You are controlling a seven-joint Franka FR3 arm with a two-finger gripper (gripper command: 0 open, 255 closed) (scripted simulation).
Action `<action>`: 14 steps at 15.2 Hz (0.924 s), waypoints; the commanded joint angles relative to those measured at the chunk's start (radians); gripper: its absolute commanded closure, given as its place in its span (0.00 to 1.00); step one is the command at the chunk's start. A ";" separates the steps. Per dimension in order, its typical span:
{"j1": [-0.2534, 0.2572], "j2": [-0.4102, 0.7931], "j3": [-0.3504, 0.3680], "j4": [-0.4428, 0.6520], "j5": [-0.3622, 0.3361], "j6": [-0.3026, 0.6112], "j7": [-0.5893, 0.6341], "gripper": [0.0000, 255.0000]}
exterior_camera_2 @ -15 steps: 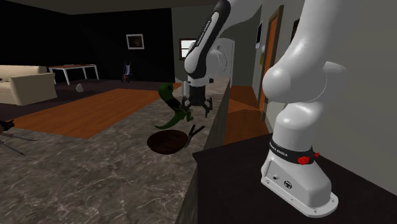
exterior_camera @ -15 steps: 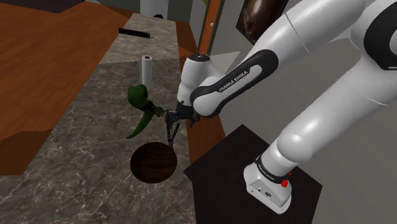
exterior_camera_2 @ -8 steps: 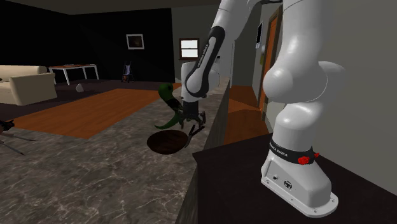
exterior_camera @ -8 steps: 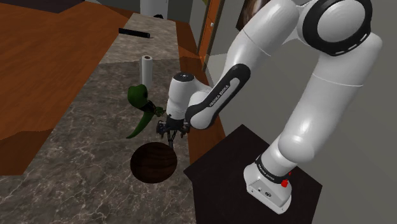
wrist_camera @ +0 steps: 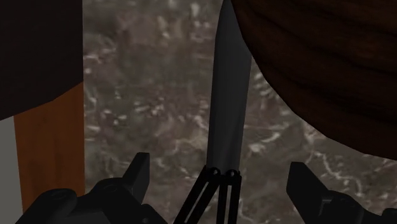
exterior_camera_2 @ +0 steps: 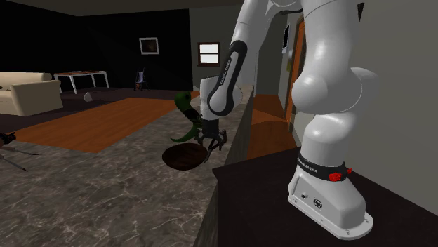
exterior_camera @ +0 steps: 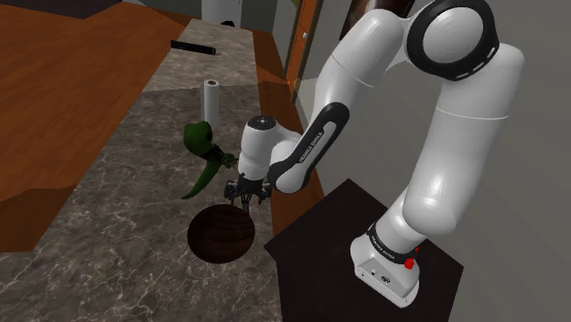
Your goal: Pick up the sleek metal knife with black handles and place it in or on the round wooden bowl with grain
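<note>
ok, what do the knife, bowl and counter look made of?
Knife: dull grey blade, likely metal; thin black handles, material unclear.
Bowl: dark brown wood, banded grain, matte.
Counter: grey-brown stone, probably marble, by its pale veins.

Your knife [wrist_camera: 227, 108], a slim grey blade hinged to two thin black handles, points along the marbled surface [wrist_camera: 153, 95] just beside the bowl's rim. The round bowl [exterior_camera: 220, 234] stands upright, dark wood ringed with grain.

Shoulder view high beside stand [exterior_camera: 311, 240], looking down along surface [exterior_camera: 110, 210]. Second exterior low behind stand, probably similar heading; both share bowl [exterior_camera: 220, 234]. Wrist close over surface.
</note>
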 commanded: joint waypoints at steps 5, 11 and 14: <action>0.004 0.004 -0.005 0.001 -0.005 0.004 0.004 0.00; 0.002 0.004 -0.004 0.001 -0.004 0.003 0.002 1.00; 0.003 0.005 -0.005 0.001 -0.005 0.004 0.003 1.00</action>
